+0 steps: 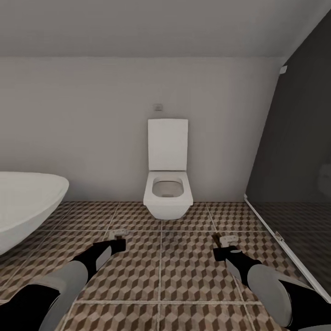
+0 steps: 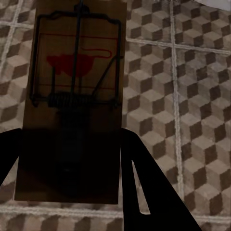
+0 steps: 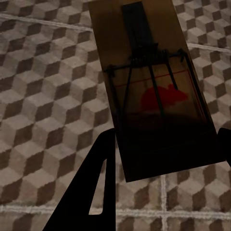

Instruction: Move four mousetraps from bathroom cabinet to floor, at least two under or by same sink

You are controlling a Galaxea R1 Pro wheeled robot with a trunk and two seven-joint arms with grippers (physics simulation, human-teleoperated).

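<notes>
I hold a mousetrap in each hand above the bathroom floor (image 1: 184, 271). In the left wrist view a brown mousetrap (image 2: 74, 96) with a wire bar and a red mouse print lies between the dark fingers (image 2: 142, 187) of my left gripper (image 2: 67, 163), which is shut on it. In the right wrist view another mousetrap (image 3: 154, 91) is held by my right gripper (image 3: 163, 159), also shut. In the head view my left gripper (image 1: 118, 235) and right gripper (image 1: 225, 241) hover low over the tiles. The cabinet is out of view.
A white wall-hung toilet (image 1: 168, 184) with its lid up stands straight ahead against the wall. A large white rounded basin or tub (image 1: 25, 202) juts in at the left. A dark glass partition (image 1: 294, 170) with a metal floor rail runs along the right.
</notes>
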